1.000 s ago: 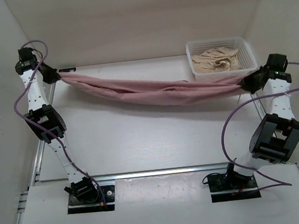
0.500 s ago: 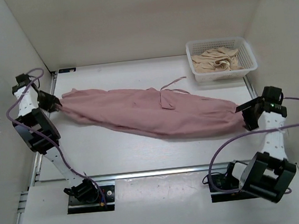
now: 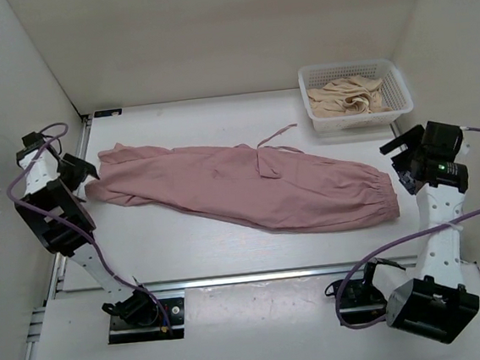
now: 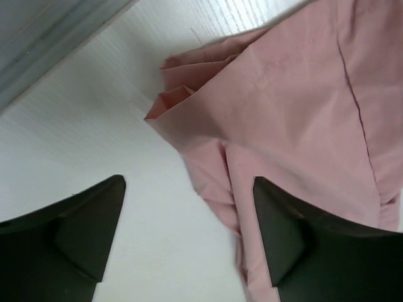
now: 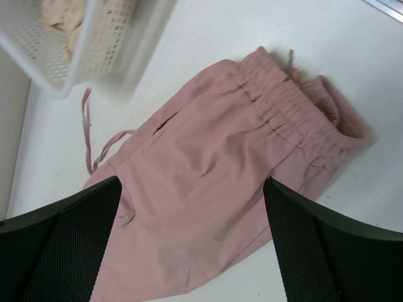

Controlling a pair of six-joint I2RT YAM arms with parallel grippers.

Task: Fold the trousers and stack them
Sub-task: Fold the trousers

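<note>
Lying flat, trousers (image 3: 249, 183), long axis L-R, waistband (image 3: 380, 192) right, cuffs (image 3: 108, 174) left

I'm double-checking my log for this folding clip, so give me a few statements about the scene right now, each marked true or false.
1. The trousers lie spread on the table, held by neither arm. True.
2. The left gripper is clamped on cloth. False: its fingers are spread apart.
3. The white basket holds beige cloth. True.
4. The trousers' gathered elastic end lies at the left side. False: it lies by the right gripper, which is also open.
</note>
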